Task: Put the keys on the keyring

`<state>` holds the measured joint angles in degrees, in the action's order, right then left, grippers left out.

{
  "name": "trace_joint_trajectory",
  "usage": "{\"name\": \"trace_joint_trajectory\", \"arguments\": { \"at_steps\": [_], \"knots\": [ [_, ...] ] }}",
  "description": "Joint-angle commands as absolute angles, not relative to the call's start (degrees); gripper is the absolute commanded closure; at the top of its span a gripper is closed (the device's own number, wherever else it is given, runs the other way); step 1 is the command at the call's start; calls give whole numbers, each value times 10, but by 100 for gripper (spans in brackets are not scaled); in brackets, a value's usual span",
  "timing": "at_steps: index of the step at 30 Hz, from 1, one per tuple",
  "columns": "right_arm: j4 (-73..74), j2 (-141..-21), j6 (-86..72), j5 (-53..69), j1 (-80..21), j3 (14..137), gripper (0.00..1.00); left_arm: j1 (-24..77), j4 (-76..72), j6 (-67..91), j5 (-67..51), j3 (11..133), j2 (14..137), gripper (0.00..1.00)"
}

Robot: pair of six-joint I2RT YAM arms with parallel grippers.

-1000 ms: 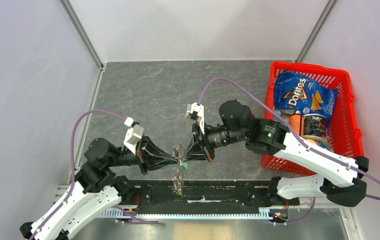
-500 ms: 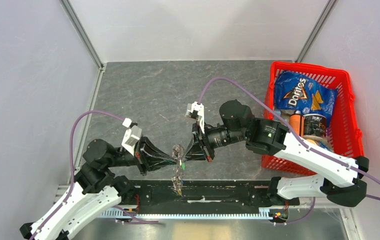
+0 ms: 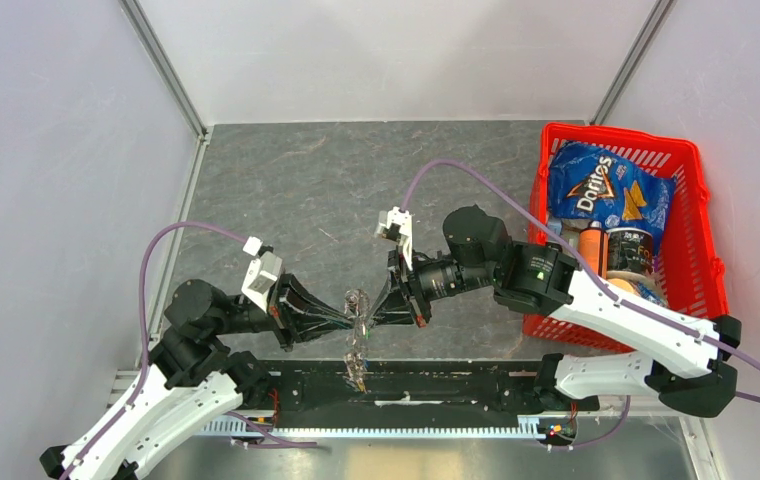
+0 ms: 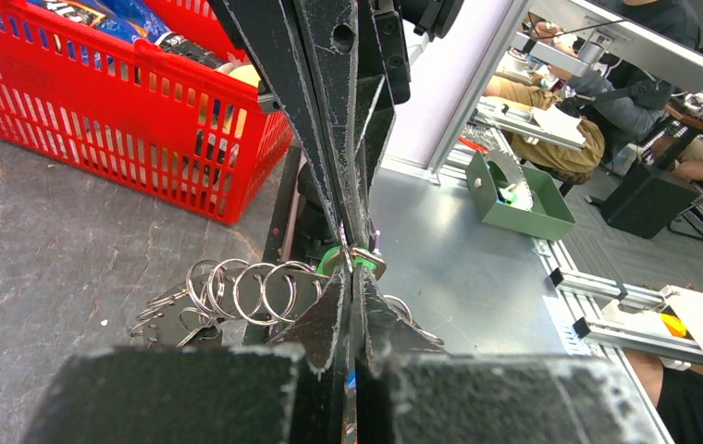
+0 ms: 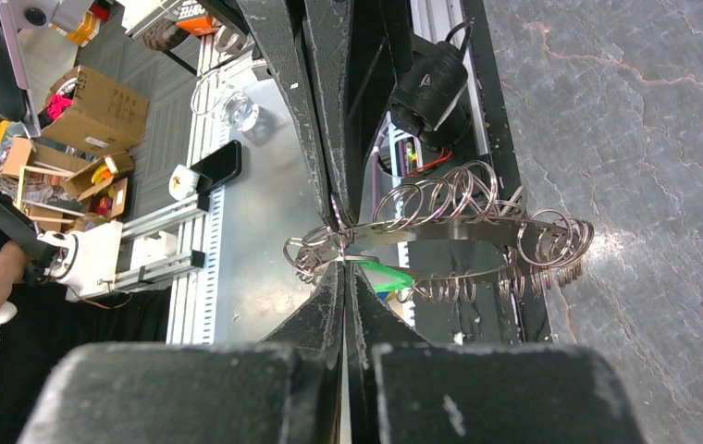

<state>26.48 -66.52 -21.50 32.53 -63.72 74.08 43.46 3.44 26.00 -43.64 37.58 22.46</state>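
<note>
Keyring [image 5: 459,229] hangs in the air between the two arms, over the table's [image 3: 286,190] near edge, its fringe of small loops dangling below. The left gripper [image 3: 341,318] has its fingers pressed together on the ring's band, as far as I can judge. The right gripper [image 3: 381,312] meets it tip to tip, fingers pinched on the green key [image 5: 387,275], which sits right against the band. I can pick out the black key among the loops. From where I stand the threading looks in progress, not done. The worry is that thin pinch: if either arm twists or pushes a touch off line, the key could pivot and pop free, dropping among the loops or onto the rail below. The two sets of fingertips are so close that a small nudge could knock them together and shake the ring loose.
</note>
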Motion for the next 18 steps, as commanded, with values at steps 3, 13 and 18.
{"name": "trace_joint_trajectory", "arguments": {
  "at_steps": [3, 13, 18],
  "knots": [
    [228, -652, -224, 339, -635, 730, 89, 434, -15, 248, -441, 377, 217, 98],
    [228, -640, -200, 348, -635, 740, 66, 434, -15, 248, -440, 377, 217, 98],
    [240, -645, -176, 345, -635, 754, 64, 434, -21, 252, -438, 375, 214, 98]
  ]
}}
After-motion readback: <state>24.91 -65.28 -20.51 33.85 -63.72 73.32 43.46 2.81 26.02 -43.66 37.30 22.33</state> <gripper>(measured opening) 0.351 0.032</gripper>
